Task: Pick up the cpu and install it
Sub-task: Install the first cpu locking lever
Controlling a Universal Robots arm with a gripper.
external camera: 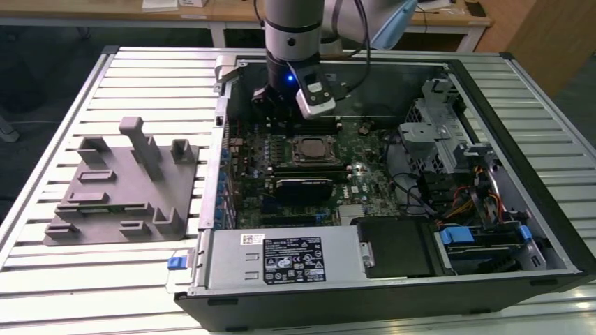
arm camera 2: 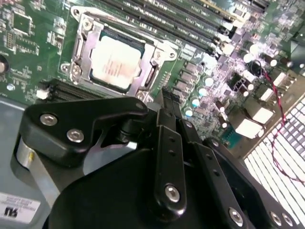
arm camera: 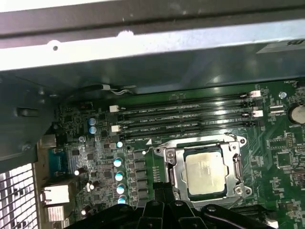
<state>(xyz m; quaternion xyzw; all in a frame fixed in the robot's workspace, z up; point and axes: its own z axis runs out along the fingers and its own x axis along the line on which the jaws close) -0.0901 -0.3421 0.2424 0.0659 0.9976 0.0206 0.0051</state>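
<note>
- Our gripper hangs with its fingers pressed together, pinching nothing.
- Just beyond the tips, the cpu lies flat in the socket frame, with metal edges on every side.
- Memory slots run alongside the socket, near the case wall.
- The grey fixture stands outside the case on the slatted table, at the exterior view's left.

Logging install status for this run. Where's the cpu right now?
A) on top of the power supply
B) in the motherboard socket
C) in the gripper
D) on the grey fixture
B: in both wrist views the cpu lies flat inside the socket's metal frame on the motherboard.
</note>
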